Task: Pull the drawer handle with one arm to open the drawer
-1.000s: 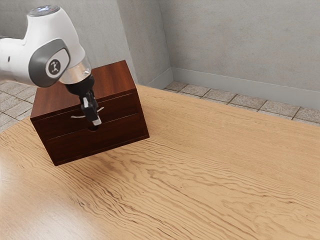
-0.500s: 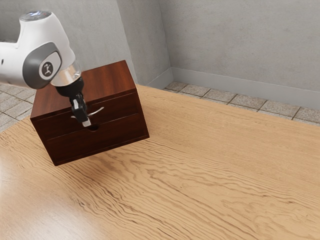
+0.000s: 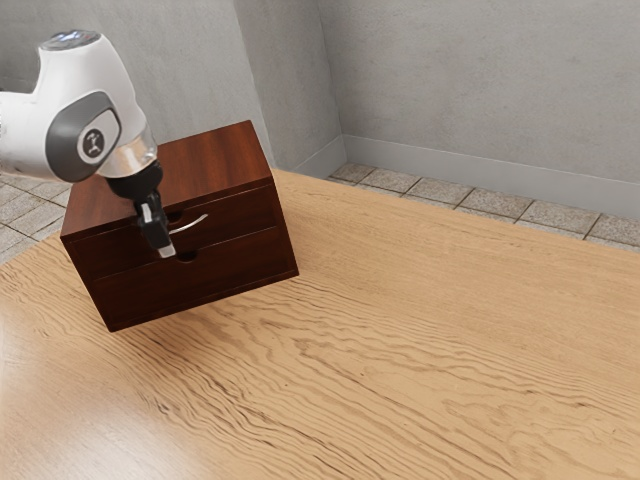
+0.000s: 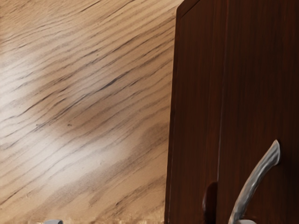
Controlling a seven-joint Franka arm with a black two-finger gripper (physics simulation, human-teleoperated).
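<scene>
The drawer handle is a slim, curved bar of dull grey metal with a rough, hammered-looking surface. It bows out from the front of the upper drawer, and in the wrist view it sits close under my hand. The drawer belongs to a small, box-shaped chest of dark, reddish, polished wood with fine straight grain. Its front looks level with the lower drawer beneath it, and a small rounded notch is cut at the seam between them.

My gripper — black, hanging from the white and grey wrist — points down at the handle's end nearer the exterior view's left. I cannot tell whether it is closed on the bar or merely beside it.

The chest stands on a broad table of pale oak with bold, wavy grain and a soft sheen. Beyond the table's edge lie grey stone floor tiles and a plain, rough concrete wall.
</scene>
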